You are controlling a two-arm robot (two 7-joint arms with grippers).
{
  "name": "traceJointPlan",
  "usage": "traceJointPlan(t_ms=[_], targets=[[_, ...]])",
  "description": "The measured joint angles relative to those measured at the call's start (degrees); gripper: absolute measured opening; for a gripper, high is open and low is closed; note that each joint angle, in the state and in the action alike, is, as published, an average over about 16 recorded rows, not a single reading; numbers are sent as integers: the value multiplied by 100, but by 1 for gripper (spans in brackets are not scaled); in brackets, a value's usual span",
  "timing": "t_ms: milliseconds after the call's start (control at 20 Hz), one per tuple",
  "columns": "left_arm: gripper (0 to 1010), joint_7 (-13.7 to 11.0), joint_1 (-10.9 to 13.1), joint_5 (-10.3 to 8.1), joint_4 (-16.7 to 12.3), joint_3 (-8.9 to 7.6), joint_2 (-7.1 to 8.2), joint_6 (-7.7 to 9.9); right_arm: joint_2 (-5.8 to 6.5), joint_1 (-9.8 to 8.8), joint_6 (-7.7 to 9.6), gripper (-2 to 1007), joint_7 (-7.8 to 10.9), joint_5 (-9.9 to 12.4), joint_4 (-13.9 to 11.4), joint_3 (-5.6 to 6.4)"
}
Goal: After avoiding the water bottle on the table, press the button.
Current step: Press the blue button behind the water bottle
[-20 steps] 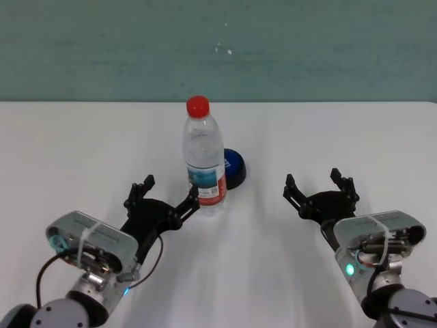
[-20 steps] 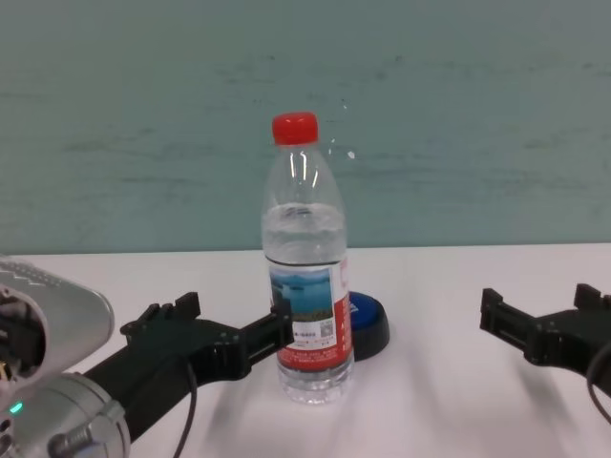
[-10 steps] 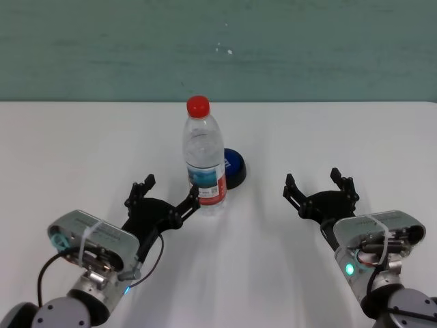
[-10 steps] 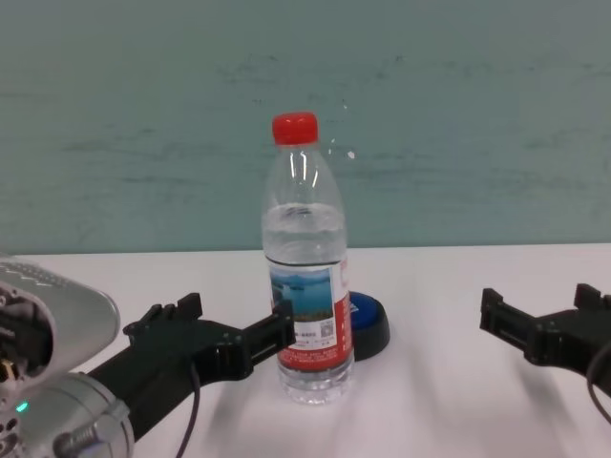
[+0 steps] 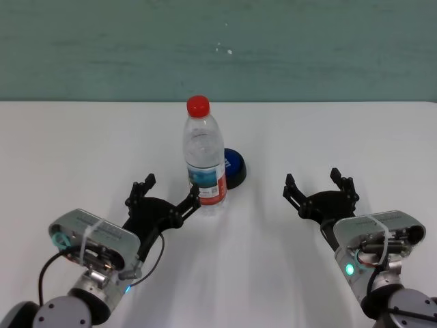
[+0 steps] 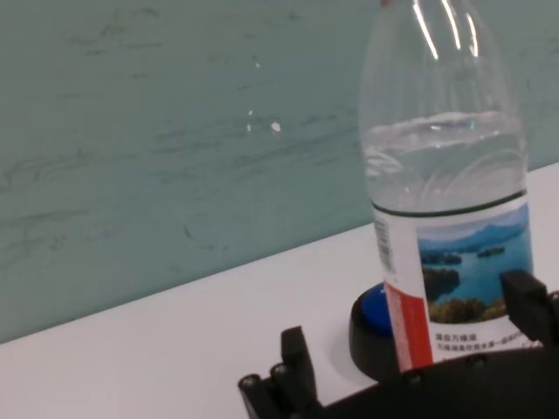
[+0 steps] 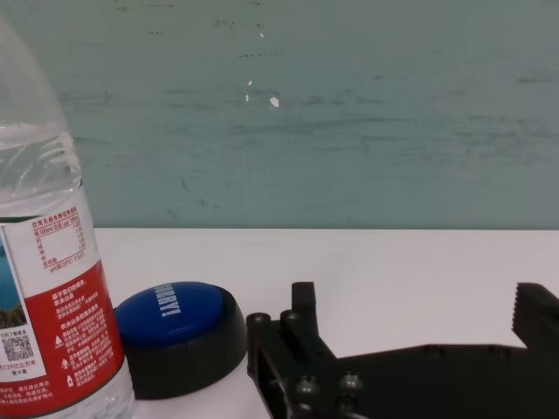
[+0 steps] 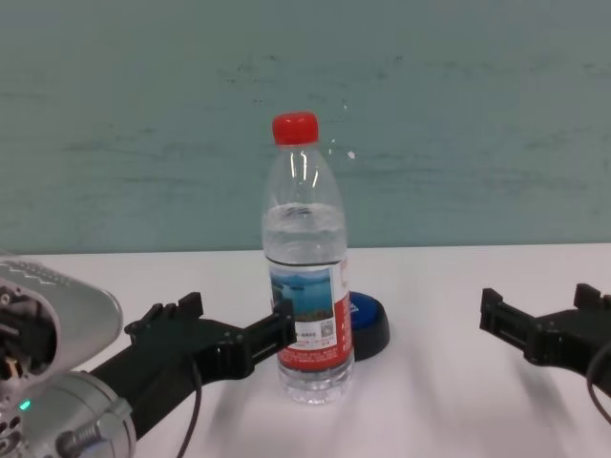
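The water bottle (image 5: pixel 204 160), clear with a red cap and a lake label, stands upright mid-table. Right behind it, to its right, sits the blue button (image 5: pixel 234 167) on a black base, partly hidden by the bottle. My left gripper (image 5: pixel 171 189) is open just to the bottle's near left, with its right fingertip (image 8: pixel 282 317) close against the label; whether it touches I cannot tell. My right gripper (image 5: pixel 312 179) hovers open and empty to the right of the button. In the right wrist view the button (image 7: pixel 175 319) shows beside the bottle (image 7: pixel 48 305).
The white table (image 5: pixel 68 150) stretches wide on both sides. A teal wall (image 5: pixel 307 48) rises behind its far edge. Nothing else stands on the tabletop in view.
The left arm has edged very slightly toward the bottle. The bottle, the button and the right arm stay where they were.
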Motion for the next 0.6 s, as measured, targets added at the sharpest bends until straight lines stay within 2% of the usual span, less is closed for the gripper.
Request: traceJointPlan(t_ms=[600], targets=[[1010,-59,68,-108,-93,-90,73,27,0,0,0,1004,0,0,0,0]])
